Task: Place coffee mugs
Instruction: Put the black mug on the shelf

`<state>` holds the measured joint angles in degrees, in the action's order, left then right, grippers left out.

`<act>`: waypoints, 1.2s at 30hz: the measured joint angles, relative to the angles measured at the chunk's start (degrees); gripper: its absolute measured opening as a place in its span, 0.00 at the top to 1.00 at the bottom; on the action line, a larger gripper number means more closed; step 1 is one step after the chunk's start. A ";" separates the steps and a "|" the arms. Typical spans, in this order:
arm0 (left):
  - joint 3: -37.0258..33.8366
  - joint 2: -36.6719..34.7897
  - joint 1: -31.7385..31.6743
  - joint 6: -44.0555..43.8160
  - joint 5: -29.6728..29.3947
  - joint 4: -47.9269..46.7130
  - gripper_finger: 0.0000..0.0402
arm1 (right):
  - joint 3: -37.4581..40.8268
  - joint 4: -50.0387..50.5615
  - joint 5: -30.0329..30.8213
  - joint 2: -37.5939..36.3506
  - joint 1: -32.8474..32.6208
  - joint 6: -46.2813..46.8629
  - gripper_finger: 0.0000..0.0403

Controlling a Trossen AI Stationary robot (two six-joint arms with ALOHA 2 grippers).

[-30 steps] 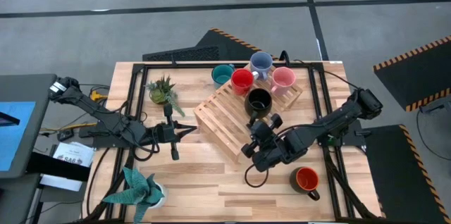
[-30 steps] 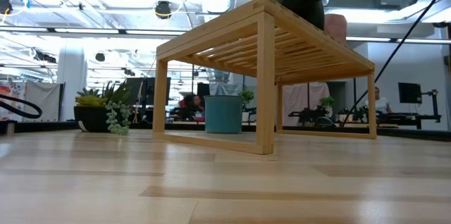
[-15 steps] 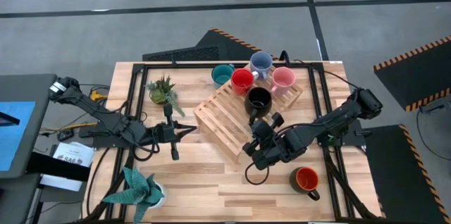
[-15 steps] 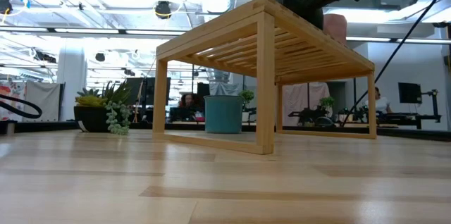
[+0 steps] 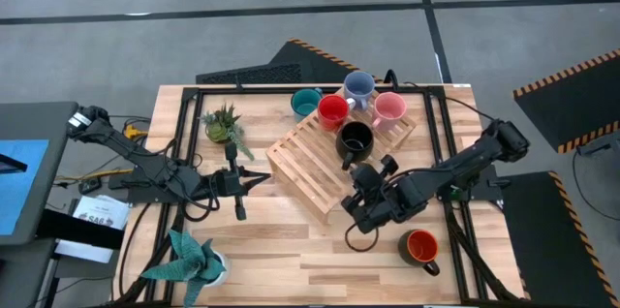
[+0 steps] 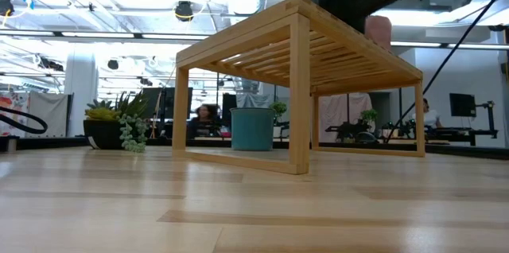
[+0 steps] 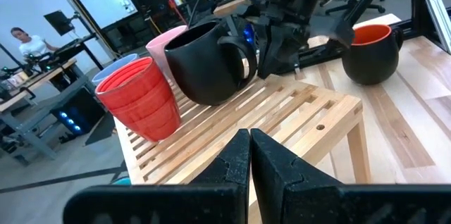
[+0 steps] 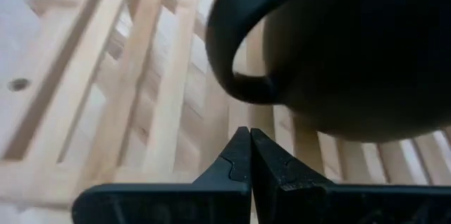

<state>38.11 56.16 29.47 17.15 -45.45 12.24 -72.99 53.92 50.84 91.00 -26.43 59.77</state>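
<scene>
- Slatted wooden rack (image 5: 325,158) is set at an angle mid-worktop (image 5: 281,250).
- Black mug (image 5: 355,138) is stood on the rack; red mug (image 5: 332,110) and pink mug (image 5: 389,107) are seen at its far edge, lavender-blue mug (image 5: 358,85) just behind them.
- Teal mug (image 5: 306,103) is stood on the worktop beside the rack's far corner.
- Orange-red mug (image 5: 420,247), black-handled, is placed well apart on the worktop near the right front.
- Right gripper (image 5: 369,174) is positioned just beside the black mug's handle; fingers (image 8: 243,155) are pressed together, nothing held.
- Left gripper (image 5: 263,182) is parked left of the rack; fingers (image 7: 248,160) closed, empty.
- Two potted plants (image 5: 223,124) are noted on the left side.
</scene>
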 joint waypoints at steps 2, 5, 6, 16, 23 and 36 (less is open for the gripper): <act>0.00 0.00 0.00 0.00 0.02 -0.27 1.00 | -0.15 0.37 -0.02 -0.43 -0.85 0.24 0.96; 0.00 0.00 -0.04 -0.16 0.02 -0.31 1.00 | -0.04 1.20 -0.23 -1.65 -2.51 0.39 0.96; 0.00 0.00 -0.04 -0.31 0.03 -0.33 1.00 | -0.16 1.19 0.06 -1.98 -2.93 0.40 0.96; 0.00 0.00 -0.04 -0.44 0.06 -0.33 1.00 | -0.13 5.52 6.30 -4.00 -4.15 4.72 0.96; 0.02 0.00 -0.04 -0.44 0.06 -0.34 1.00 | -0.11 1.81 8.21 -3.54 -2.54 3.29 0.96; 0.02 0.00 -0.04 -0.44 0.04 -0.34 1.00 | -0.11 -5.66 10.70 -3.52 -0.49 -1.77 0.96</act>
<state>38.13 56.16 29.43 16.71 -45.41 11.90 -73.10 48.27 61.54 87.48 -26.91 58.01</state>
